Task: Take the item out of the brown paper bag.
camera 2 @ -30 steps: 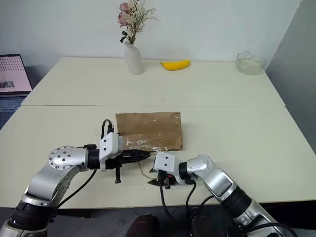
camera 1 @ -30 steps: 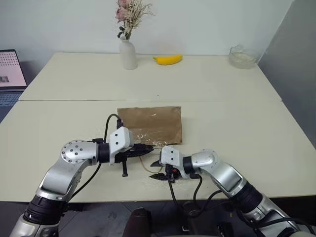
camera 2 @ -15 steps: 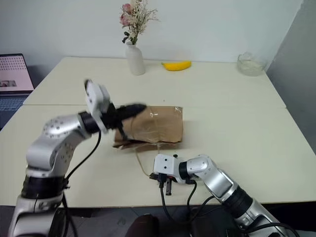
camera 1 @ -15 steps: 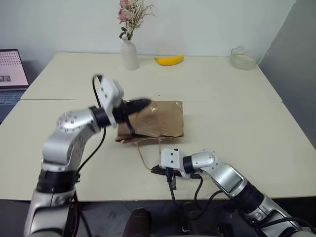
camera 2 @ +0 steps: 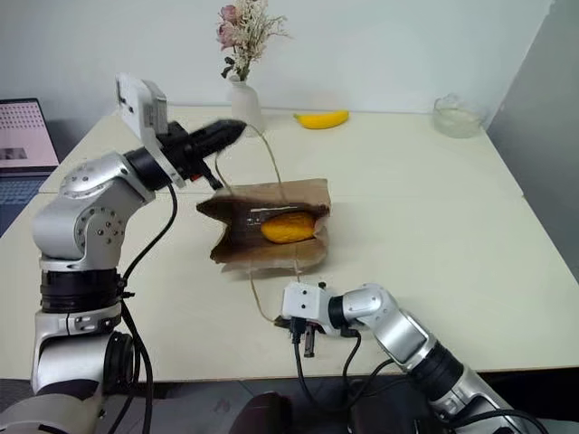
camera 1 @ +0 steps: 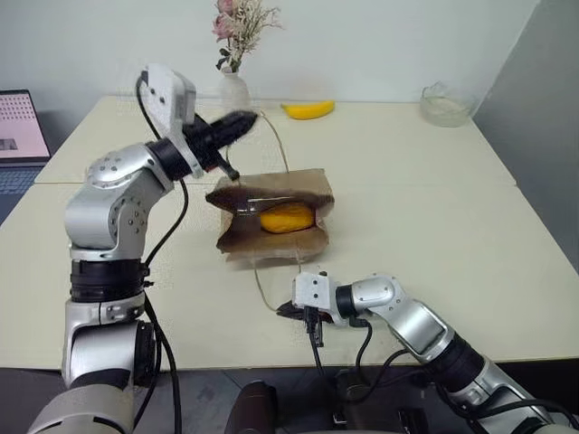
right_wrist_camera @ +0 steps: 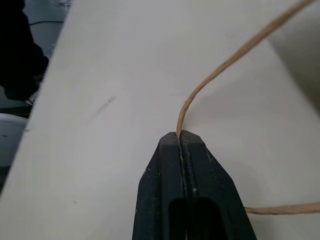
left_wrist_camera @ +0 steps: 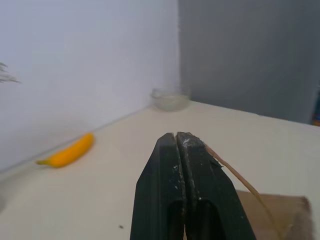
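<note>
Nearest, at the front edge of the worktop (camera 1: 470,235), the right end effector (camera 1: 286,311) lies low with its two fingers pressed together on one cord handle (camera 1: 261,287) of the bag; the right wrist view shows the pale cord (right_wrist_camera: 220,70) running out from between the closed tips.

Just beyond it, near the middle of the worktop, sits the one brown paper bag (camera 1: 271,237), crumpled, its mouth pulled open toward the near side. Inside that mouth lies one item (camera 1: 288,218), a smooth orange-yellow lump, resting on the bag's lower wall.

Above and to the left of the bag, the left end effector (camera 1: 242,121) is raised, fingers shut on the second cord handle (camera 1: 276,145), which arcs down to the bag's upper lip and holds it up. So there are two handles, one clamped in each end effector. Nothing lies across the bag's opening.

At the far edge stand one white vase (camera 1: 234,95) with dried flowers, one banana (camera 1: 308,109) to its right, and one glass bowl (camera 1: 445,105) at the far right. A laptop screen (camera 1: 20,127) shows at the far left, off the worktop.
</note>
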{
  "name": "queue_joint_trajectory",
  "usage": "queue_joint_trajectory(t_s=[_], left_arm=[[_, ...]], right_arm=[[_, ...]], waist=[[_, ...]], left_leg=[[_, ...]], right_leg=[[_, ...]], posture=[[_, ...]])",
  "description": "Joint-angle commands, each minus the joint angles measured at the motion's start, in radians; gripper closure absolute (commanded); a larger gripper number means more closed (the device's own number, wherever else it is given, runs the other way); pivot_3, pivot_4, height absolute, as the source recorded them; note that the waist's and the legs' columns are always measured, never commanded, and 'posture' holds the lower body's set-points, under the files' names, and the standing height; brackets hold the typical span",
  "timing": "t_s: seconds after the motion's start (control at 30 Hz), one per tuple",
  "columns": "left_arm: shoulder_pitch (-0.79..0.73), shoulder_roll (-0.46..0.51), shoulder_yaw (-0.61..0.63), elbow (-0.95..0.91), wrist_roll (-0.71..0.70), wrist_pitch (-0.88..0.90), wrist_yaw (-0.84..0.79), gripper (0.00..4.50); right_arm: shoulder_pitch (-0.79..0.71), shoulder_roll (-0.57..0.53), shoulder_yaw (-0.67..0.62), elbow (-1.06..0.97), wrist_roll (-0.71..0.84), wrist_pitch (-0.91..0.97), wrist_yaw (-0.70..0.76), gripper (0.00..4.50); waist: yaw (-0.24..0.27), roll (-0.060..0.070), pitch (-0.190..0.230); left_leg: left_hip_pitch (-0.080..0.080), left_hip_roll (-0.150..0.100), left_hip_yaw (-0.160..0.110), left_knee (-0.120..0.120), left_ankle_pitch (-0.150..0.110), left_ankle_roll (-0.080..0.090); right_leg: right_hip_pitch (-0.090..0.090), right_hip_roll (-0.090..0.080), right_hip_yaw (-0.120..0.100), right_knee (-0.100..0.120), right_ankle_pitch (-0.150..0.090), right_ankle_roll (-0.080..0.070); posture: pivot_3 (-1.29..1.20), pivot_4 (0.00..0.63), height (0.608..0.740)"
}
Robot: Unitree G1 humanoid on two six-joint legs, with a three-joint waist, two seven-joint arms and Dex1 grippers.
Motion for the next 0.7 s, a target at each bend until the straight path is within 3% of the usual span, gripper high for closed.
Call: queue_joint_trajectory(t_s=[0.03, 0.2, 0.37, 0.5, 0.6, 0.7], left_arm=[[0.018, 0.014, 0.004, -0.11, -0.068, 0.059, -0.029, 4.5], [0.05, 0.012, 0.002, -0.174, -0.114, 0.114, -0.024, 4.5], [0.067, 0.017, -0.002, -0.203, -0.141, 0.141, -0.029, 4.5], [0.061, 0.024, -0.011, -0.213, -0.158, 0.157, -0.053, 4.5], [0.039, 0.035, -0.008, -0.197, -0.157, 0.153, -0.066, 4.5], [0.012, 0.042, 0.008, -0.165, -0.152, 0.142, -0.068, 4.5]], right_arm=[[0.0, -0.012, -0.087, -0.12, 0.06, 0.059, -0.004, 3.89], [0.024, -0.06, -0.189, -0.271, 0.127, 0.134, -0.011, 2.13], [0.048, -0.133, -0.306, -0.422, 0.282, 0.268, 0.028, 2.13], [-0.01, -0.095, -0.371, -0.441, 0.389, 0.359, -0.019, 2.13], [-0.041, -0.066, -0.378, -0.426, 0.412, 0.391, -0.062, 2.13], [-0.056, -0.037, -0.308, -0.386, 0.36, 0.363, -0.115, 2.13]], waist=[[0.001, 0.0, 0.0], [0.0, 0.0, 0.0], [0.0, 0.0, 0.0], [-0.003, 0.0, 0.0], [-0.003, 0.0, 0.0], [-0.001, 0.0, 0.0]], left_leg=[[0.0, 0.0, 0.0, 0.0, 0.0, 0.0], [0.0, 0.0, -0.001, 0.0, 0.0, 0.0], [0.0, 0.0, -0.001, 0.0, 0.0, 0.0], [0.0, 0.0, -0.001, 0.0, 0.0, 0.0], [0.0, 0.0, -0.001, 0.0, 0.0, 0.0], [0.0, 0.0, -0.001, -0.001, 0.0, 0.0]], right_leg=[[0.0, 0.0, 0.0, 0.0, 0.0, 0.0], [-0.001, 0.0, 0.0, 0.0, 0.0, 0.0], [0.0, 0.0, 0.0, 0.0, 0.0, 0.0], [0.0, 0.0, 0.0, 0.0, 0.0, 0.0], [0.0, 0.001, 0.0, 0.0, 0.0, 0.0], [-0.001, 0.001, 0.0, 0.0, 0.0, 0.0]], posture=[[0.0, 0.15, 0.74], [0.0, 0.15, 0.74], [0.0, 0.15, 0.74], [0.0, 0.15, 0.74], [0.0, 0.15, 0.74], [0.0, 0.15, 0.74]])
